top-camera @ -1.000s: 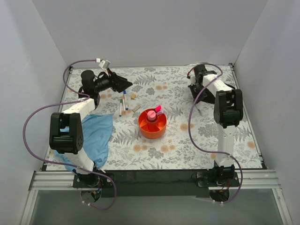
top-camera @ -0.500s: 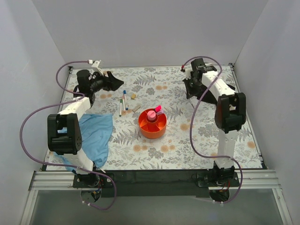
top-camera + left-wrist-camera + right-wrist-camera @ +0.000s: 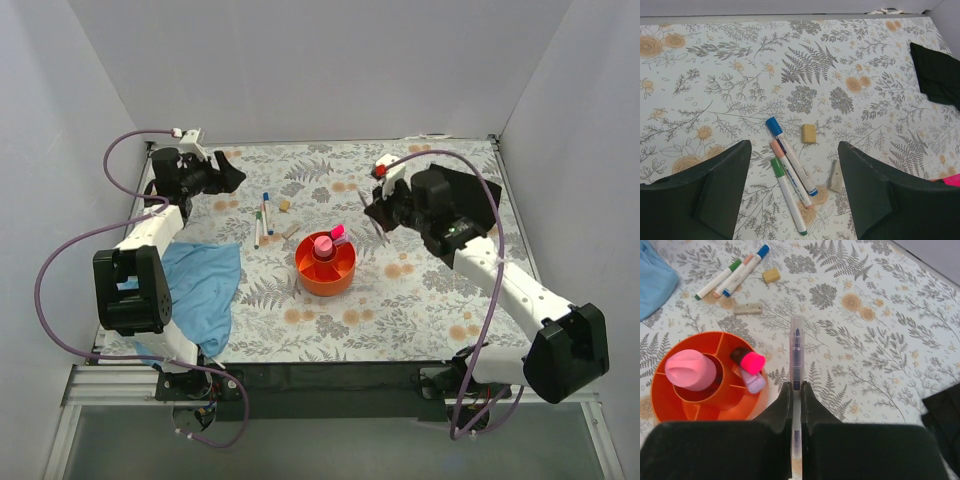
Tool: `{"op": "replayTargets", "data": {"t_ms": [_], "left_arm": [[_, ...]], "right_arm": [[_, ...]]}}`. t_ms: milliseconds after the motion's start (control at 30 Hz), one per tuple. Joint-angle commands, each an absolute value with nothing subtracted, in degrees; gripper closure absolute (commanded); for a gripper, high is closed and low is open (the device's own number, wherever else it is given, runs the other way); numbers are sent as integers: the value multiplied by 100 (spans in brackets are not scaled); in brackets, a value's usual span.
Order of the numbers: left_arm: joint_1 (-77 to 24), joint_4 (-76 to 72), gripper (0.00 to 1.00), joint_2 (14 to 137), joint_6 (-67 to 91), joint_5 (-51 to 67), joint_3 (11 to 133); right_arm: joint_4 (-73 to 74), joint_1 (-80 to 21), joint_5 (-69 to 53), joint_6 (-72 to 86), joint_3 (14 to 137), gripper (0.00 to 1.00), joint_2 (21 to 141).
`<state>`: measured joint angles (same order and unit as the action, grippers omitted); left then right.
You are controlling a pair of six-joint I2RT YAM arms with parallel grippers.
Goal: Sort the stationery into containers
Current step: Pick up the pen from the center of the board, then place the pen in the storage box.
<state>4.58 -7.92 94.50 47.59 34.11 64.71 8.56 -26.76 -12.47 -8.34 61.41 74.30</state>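
The orange organizer (image 3: 325,268) stands mid-table, with a pink piece (image 3: 690,370) in its central cup and a pink-and-black highlighter (image 3: 748,360) and a pale purple piece (image 3: 755,384) in its outer ring. My right gripper (image 3: 796,386) is shut on a thin clear pen (image 3: 797,347), above the table just right of the organizer (image 3: 670,412). My left gripper (image 3: 794,145) is open and empty, high over three white pens (image 3: 790,170), a tan block (image 3: 808,133) and a grey block (image 3: 836,176). In the top view the left gripper (image 3: 225,172) is at the back left and the right gripper (image 3: 377,210) is near the centre.
A crumpled blue cloth (image 3: 200,290) lies at the left, beside the left arm. The pens (image 3: 262,218) and tan block (image 3: 285,205) lie between the left gripper and the organizer. White walls close in the back and both sides.
My right arm has swung from the back right toward the centre and now holds the pen beside the organizer. My left gripper has drawn back toward the back left corner.
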Motion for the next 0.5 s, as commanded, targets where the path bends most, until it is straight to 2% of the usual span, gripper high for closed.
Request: {"op": "replayTargets", "data": {"t_ms": [0, 167, 467], "left_arm": [[448, -536, 30, 9289, 4597, 3313, 6767], [422, -317, 30, 9465, 4465, 3270, 6978], [325, -185, 30, 9545, 4280, 3296, 7049]], "right_arm": [[-1256, -3435, -450, -466, 5353, 99, 7040], [-2239, -4164, -54, -115, 4983, 99, 6996], [-2751, -4333, 290, 325, 4457, 99, 6961]]}}
